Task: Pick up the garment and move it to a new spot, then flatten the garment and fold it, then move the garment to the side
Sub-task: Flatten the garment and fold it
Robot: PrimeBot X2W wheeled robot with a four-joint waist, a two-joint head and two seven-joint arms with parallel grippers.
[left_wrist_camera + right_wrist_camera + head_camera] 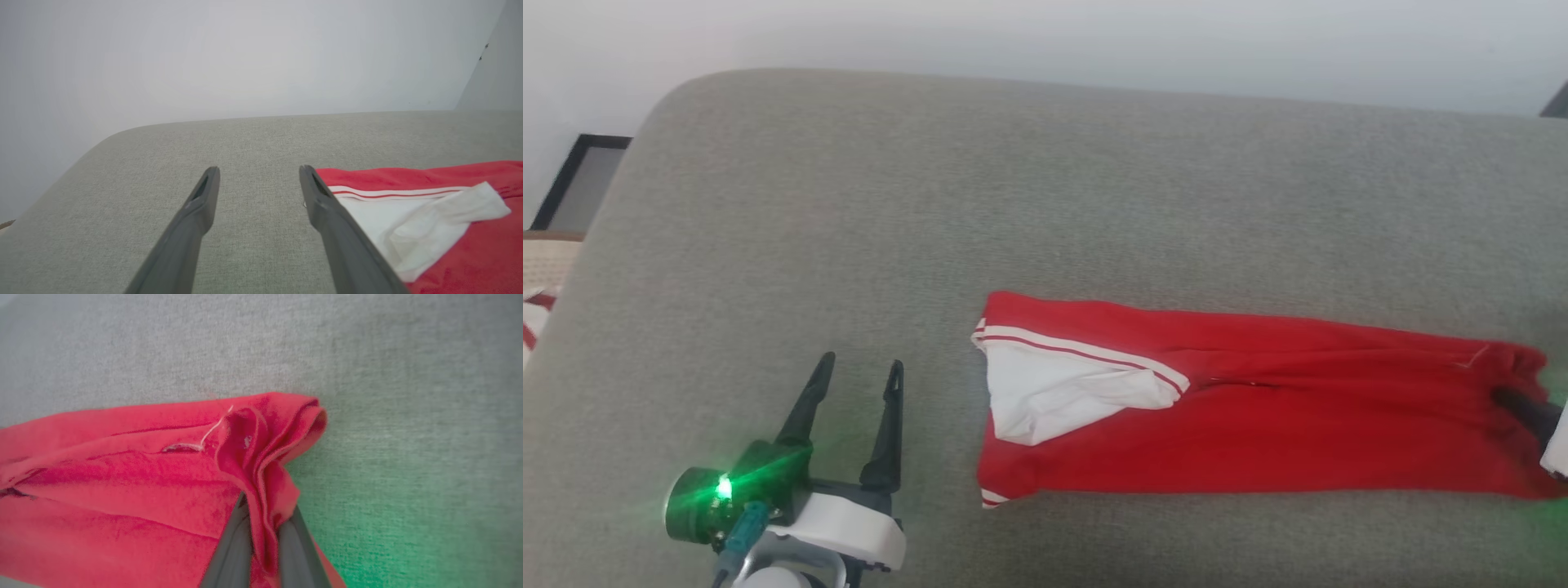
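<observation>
Two hands: left hand (863,361) wide and empty; right hand (265,528), half-hidden, tight on garment (1258,425) fold.

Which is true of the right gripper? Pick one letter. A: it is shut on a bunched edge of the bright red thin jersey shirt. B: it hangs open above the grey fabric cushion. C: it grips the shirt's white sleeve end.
A: the right gripper has its jaws closed on a pinched fold of the bright red jersey shirt.
</observation>
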